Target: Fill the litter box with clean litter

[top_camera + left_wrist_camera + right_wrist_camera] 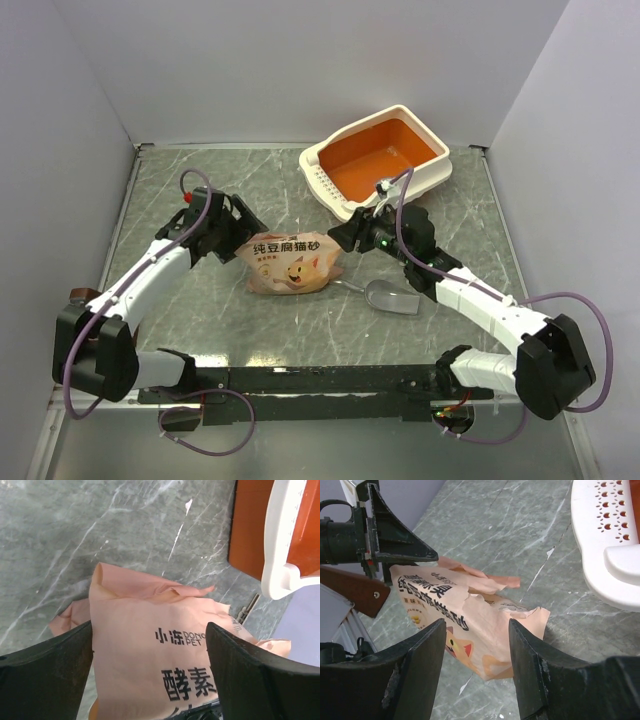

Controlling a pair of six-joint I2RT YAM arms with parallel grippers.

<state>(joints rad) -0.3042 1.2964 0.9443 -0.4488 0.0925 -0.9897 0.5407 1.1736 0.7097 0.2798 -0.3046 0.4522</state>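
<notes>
On the grey marbled worktop [200, 190], a pink-orange paper bag [293, 265] lies between left end effector [149, 645] and right end effector [477, 630], both spread apart, holding nothing. Orange plastic litter box [385, 158] sits empty, at the back, just right of centre. Bag-grab step, I'd guess; next: clamp, lift.

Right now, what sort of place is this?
Likely a robot test booth: plain white walls enclose a marble-look table, left arm and right arm bolted at its edge, a litter box staged.

The table [200, 180] is dark grey stone with thin white lines. Plain white walls [300, 60] stand around the table.
</notes>
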